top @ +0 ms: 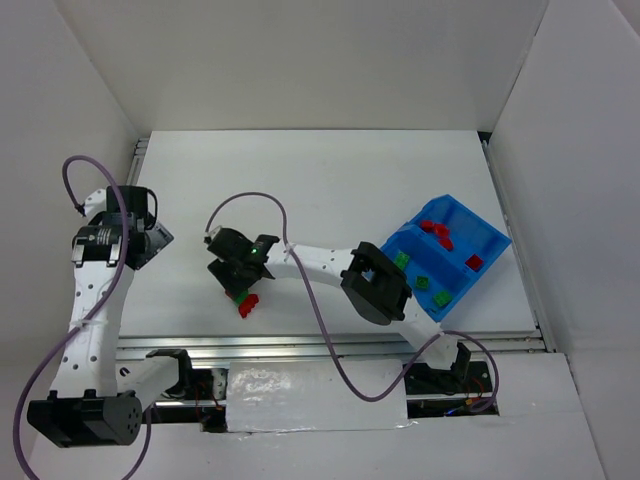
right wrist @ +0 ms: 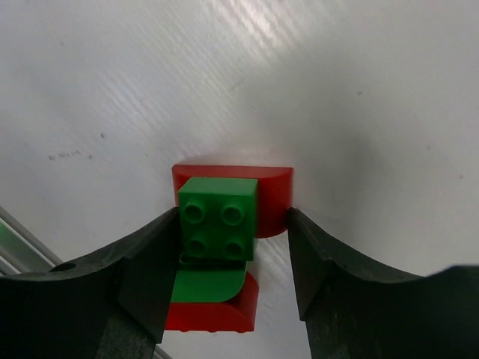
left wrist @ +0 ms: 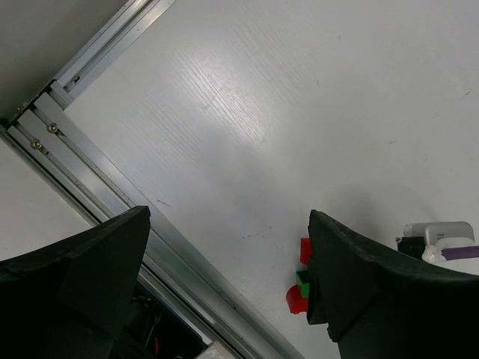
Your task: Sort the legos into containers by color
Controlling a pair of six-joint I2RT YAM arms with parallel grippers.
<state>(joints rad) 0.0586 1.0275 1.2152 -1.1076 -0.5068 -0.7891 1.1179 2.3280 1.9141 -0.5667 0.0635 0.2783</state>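
Stack of bricks dead centre under the right wrist camera: a green brick [right wrist: 218,217], four studs up, sits on a rounded red piece [right wrist: 273,196], with a second red piece [right wrist: 217,314] nearer the lens. The right gripper [right wrist: 233,239] has its jaws half spread, one either side of that stack. One finger [right wrist: 150,277] looks to be against the green brick's edge, the other sits right at the rounded red piece's corner. Whether they truly pinch, I cannot tell. Any lettering on bricks or arms is too small to read.

Up to the top camera, and the close-up detail is gone. Only a speck of red and green shows beneath the right gripper [top: 238,280], on the white table [top: 330,180], left of centre. This view gives what the wrists miss: the blue bin [top: 487,232] well apart at the right. It has sorted red bricks [top: 437,232] in its far compartment and sorted green bricks [top: 422,283] in the near one.

Over at the left edge, the left gripper [top: 150,238] is spread wide, holding nothing. Its own camera catches the stack side-on and a corner of the right gripper with its purple cable [left wrist: 460,253], plus the aluminium rail [left wrist: 90,149] along the table edge.
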